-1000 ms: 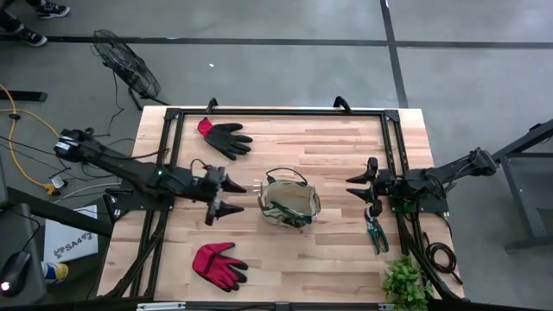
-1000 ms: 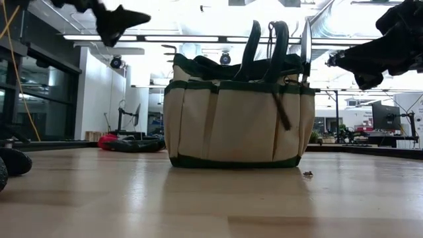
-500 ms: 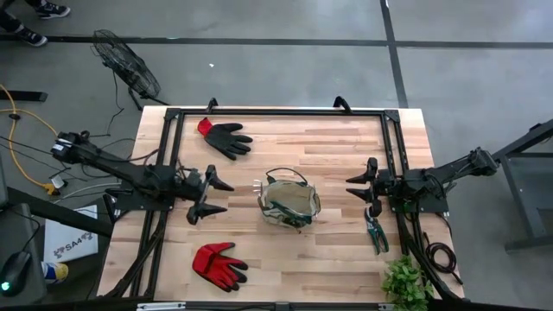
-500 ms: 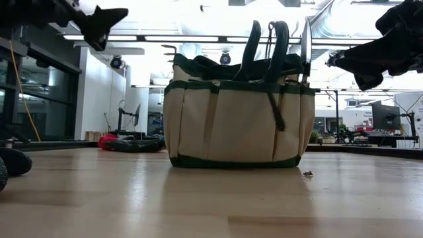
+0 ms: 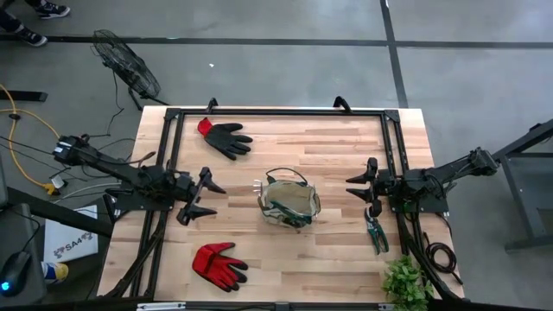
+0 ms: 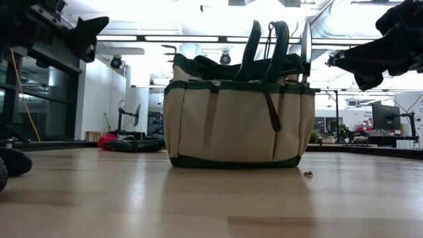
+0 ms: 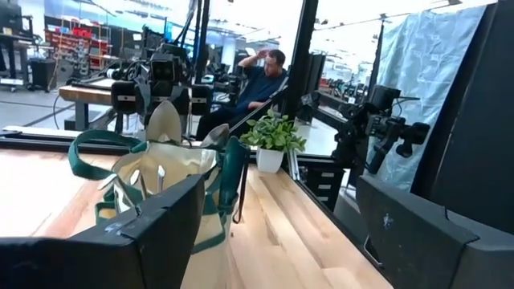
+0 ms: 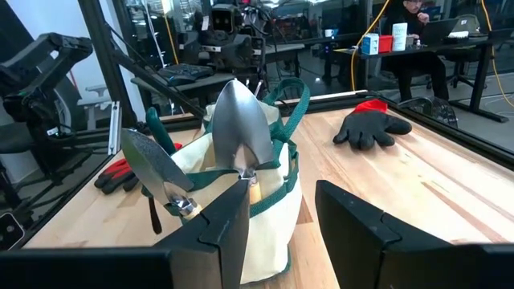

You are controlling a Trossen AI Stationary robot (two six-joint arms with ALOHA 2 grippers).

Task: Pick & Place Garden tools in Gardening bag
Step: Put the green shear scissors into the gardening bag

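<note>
The gardening bag point(image 5: 289, 203) stands on its base at the table's middle. Two silver trowel blades point(image 8: 241, 132) point(image 8: 157, 164) stick up out of it. My left gripper point(image 5: 203, 197) hangs open and empty to the bag's left, pointing at it. My right gripper point(image 5: 359, 188) stays open and empty to the bag's right. A black-and-red glove point(image 5: 226, 136) lies flat at the far left and a red glove point(image 5: 218, 263) at the near left. Green-handled pruners point(image 5: 376, 231) lie on the table, nearer the front edge than my right gripper.
A leafy plant point(image 5: 406, 281) stands at the table's near right corner. A black frame point(image 5: 276, 112) runs along the far edge and both sides. Bare wood lies between each gripper and the bag. A person point(image 7: 261, 76) sits in the room beyond the table.
My left gripper has drawn back from the bag toward the table's left edge and sunk lower, staying open and empty. A dark strap on the bag's side has swung from slanting to hanging straight. My right gripper has kept still.
</note>
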